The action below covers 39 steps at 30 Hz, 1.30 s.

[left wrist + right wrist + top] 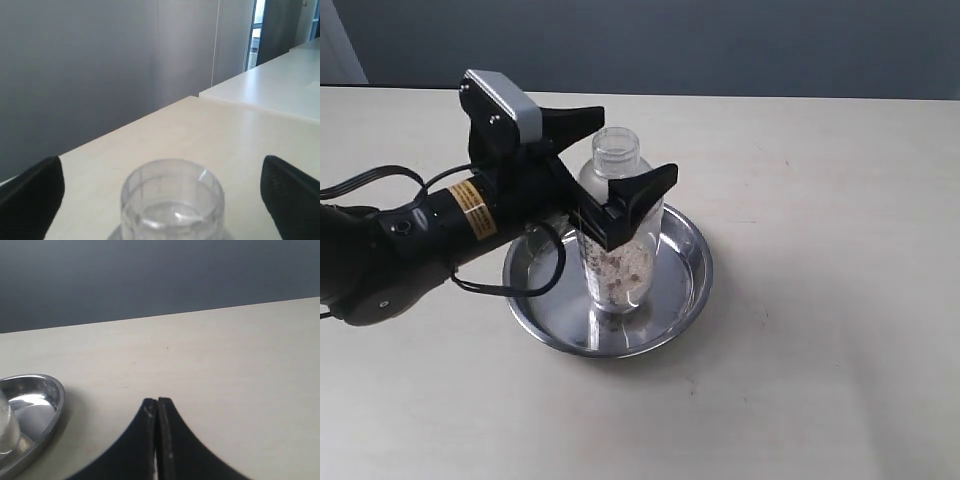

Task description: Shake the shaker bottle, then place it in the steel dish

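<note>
The shaker bottle (616,255) stands upright inside the steel dish (695,268), with brown and white grains in its lower part. My left gripper (636,146) is open around the bottle's domed top, one finger behind it and one in front. In the left wrist view the round cap (172,200) sits between the two black fingertips (35,195), with a clear gap on each side. My right gripper (157,401) is shut on nothing, low over the table beside the dish (50,390); a sliver of the bottle (6,422) shows there. The right gripper is out of the exterior view.
The left arm and its black cable (380,180) lie across the left of the pale table (820,180). A dark wall (670,40) runs behind the table's far edge. A second table surface (280,85) shows in the left wrist view.
</note>
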{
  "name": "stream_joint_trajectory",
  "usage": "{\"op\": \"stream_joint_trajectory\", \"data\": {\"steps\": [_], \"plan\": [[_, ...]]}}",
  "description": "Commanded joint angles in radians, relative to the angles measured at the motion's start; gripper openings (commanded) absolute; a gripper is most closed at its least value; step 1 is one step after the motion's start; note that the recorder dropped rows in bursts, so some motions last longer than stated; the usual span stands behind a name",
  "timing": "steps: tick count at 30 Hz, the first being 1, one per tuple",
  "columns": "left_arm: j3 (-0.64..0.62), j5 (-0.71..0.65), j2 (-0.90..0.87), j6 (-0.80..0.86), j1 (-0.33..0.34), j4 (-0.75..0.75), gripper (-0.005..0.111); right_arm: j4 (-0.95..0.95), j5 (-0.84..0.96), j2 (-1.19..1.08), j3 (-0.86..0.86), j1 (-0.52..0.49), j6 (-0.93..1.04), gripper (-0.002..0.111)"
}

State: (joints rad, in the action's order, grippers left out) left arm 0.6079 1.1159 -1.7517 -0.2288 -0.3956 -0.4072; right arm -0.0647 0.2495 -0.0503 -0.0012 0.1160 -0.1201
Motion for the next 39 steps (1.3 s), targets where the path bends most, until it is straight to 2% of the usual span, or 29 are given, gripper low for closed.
{"op": "stream_joint_trajectory", "data": {"steps": [1, 6, 11, 13, 15, 17, 18, 19, 20, 22, 24, 25, 31, 33, 35, 36, 39], "plan": [[0.000, -0.005, 0.065, 0.011, 0.005, 0.012, 0.105, 0.003, -0.014, -0.004, 0.001, 0.002, 0.004, -0.001], [0.000, -0.054, 0.152, 0.027, 0.005, 0.014, 0.105, 0.003, -0.014, -0.004, 0.001, 0.002, 0.004, -0.001], [0.000, -0.172, 0.288, 0.031, 0.005, 0.030, 0.105, 0.003, -0.012, -0.004, 0.001, 0.002, 0.004, -0.001], [0.000, -0.235, 0.331, 0.031, 0.005, 0.043, 0.101, 0.003, -0.012, -0.004, 0.001, 0.002, 0.004, -0.001], [0.000, -0.310, 0.384, 0.031, 0.005, 0.057, 0.090, 0.003, -0.012, -0.004, 0.001, 0.002, 0.004, -0.001], [0.000, -0.413, 0.458, 0.031, 0.005, 0.067, 0.070, 0.003, -0.012, -0.004, 0.001, 0.002, 0.004, -0.001], [0.000, -0.518, 0.531, 0.023, 0.005, 0.073, 0.050, 0.003, -0.012, -0.004, 0.001, 0.002, 0.004, -0.001], [0.000, -0.579, 0.575, 0.023, 0.005, 0.073, 0.040, 0.003, -0.012, -0.004, 0.001, 0.002, 0.004, -0.001], [0.000, -0.701, 0.653, 0.023, 0.005, 0.082, 0.023, 0.003, -0.012, -0.004, 0.001, 0.002, 0.004, -0.001], [0.000, -0.897, 0.772, 0.023, 0.005, 0.122, 0.002, 0.003, -0.014, -0.004, 0.001, 0.002, 0.004, -0.001], [-0.003, -1.089, 0.906, 0.023, 0.005, 0.130, 0.001, 0.003, -0.014, -0.004, 0.001, 0.002, 0.004, -0.001], [-0.025, -1.127, 0.985, 0.023, 0.005, 0.135, 0.001, 0.003, -0.014, -0.004, 0.001, 0.002, 0.004, -0.001], [-0.190, -1.116, 1.273, 0.023, 0.005, 0.214, 0.001, 0.003, -0.014, -0.004, 0.001, 0.002, 0.004, -0.001], [-0.238, -1.157, 1.377, 0.023, 0.005, 0.251, 0.001, 0.003, -0.014, -0.004, 0.001, 0.002, 0.004, -0.001], [-0.259, -1.290, 1.501, 0.023, 0.005, 0.272, 0.001, 0.003, -0.014, -0.004, 0.001, 0.002, 0.004, -0.001], [-0.259, -1.404, 1.589, 0.023, 0.005, 0.283, 0.001, 0.003, -0.012, -0.004, 0.001, 0.002, 0.004, -0.001], [-0.259, -1.523, 1.696, 0.030, 0.005, 0.268, 0.001, 0.003, -0.012, -0.004, 0.001, 0.002, 0.004, -0.001]]}}
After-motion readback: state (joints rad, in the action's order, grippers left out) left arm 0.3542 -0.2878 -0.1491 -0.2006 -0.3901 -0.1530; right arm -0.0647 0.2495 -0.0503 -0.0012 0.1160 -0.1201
